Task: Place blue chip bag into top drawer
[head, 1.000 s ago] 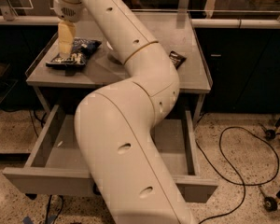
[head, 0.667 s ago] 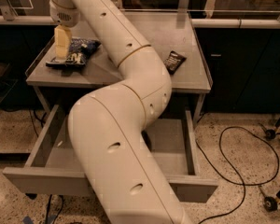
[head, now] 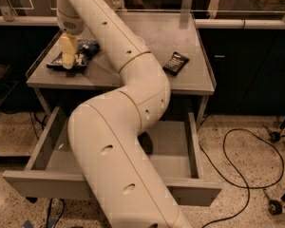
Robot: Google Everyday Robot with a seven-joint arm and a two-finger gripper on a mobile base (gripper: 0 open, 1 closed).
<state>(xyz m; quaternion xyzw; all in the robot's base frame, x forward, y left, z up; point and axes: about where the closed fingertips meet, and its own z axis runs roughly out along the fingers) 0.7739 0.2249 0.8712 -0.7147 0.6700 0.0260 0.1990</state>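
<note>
Item: gripper (head: 67, 61), pale yellow, slanting steeply down at the back-left corner of the grey table (head: 147, 37). Its tip is on or just above the blue chip bag (head: 88, 49); contact cannot be confirmed. Whether it is open or closed cannot be told, nor whether it has hold of anything. Blue chip bag: lies flat on the tabletop near the left edge, apparently not lifted, with the gripper over its left half. Step in hand, as judged: securing the bag before the carry. Handling notes: crinkly foil is likely to slip and buckle, so the grasp is best taken on a raised fold or the bag's edge and closed firmly. The lift should go straight up until the bag clears the table's raised rim, then forward and down. Arm (head: 133, 94): white and jointed, rising from the bottom of the view. It passes in front of the drawer, bends at an elbow over the table's front edge, and reaches back and left to a tilted wrist. Top drawer (head: 38, 184): pulled well out beneath the tabletop, grey floor and side walls showing, the middle of its front panel hidden by the arm. Also present: black-brown bar packet (head: 175, 63) on the table's right side, well apart from the bag; black cable (head: 247, 175) looped on the speckled floor.
</note>
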